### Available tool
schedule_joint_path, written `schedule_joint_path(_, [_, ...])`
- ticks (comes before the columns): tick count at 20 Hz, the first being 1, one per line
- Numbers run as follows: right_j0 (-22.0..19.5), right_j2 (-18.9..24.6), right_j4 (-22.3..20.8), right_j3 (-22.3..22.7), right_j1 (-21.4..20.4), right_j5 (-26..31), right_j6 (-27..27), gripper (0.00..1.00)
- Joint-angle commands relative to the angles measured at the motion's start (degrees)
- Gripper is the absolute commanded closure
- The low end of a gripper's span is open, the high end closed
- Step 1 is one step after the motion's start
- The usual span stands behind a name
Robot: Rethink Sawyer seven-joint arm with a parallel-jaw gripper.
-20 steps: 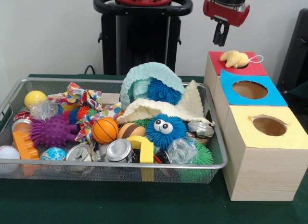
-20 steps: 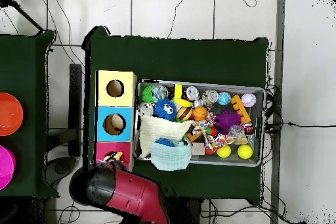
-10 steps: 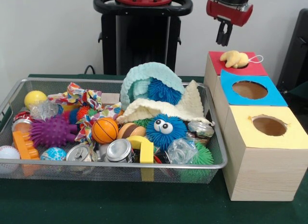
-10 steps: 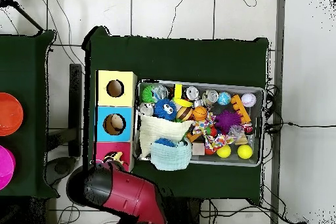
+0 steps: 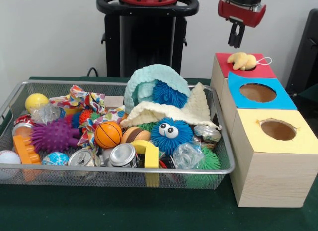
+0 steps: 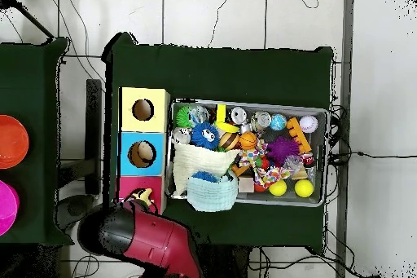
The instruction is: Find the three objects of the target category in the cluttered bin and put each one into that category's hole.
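The wire mesh bin (image 5: 124,170) holds a mint green cloth (image 5: 149,79) arched over a blue spiky ball, and a cream cloth (image 5: 196,109) beside it. A pale yellow plush toy lies on the hole of the red-topped box (image 5: 261,71), partly sticking out. My gripper (image 5: 235,42) hangs closed and empty above and slightly left of that toy, apart from it. In the overhead view the red arm (image 6: 147,238) covers the gripper; the yellow toy (image 6: 143,201), mint cloth (image 6: 213,195) and cream cloth (image 6: 195,161) show.
The blue-topped box (image 5: 258,93) and the yellow-topped box (image 5: 278,130) stand in line in front of the red one. The bin also holds spiky balls, crushed cans (image 5: 122,155), a small basketball (image 5: 108,134) and other toys. The black pedestal (image 5: 146,37) stands behind the bin.
My gripper has shifted right in the front view. The yellow toy stays on the red hole. Nothing in the bin has moved.
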Motion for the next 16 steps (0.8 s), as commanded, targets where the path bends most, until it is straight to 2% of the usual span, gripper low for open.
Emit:
schedule_joint_path(1, [-1.2, 7.02, 4.33, 0.21, 0.81, -2.69, 12.84, 1.0])
schedule_joint_path(16, [-2.92, 7.77, 4.45, 1.52, 0.67, -5.27, 10.5, 1.0])
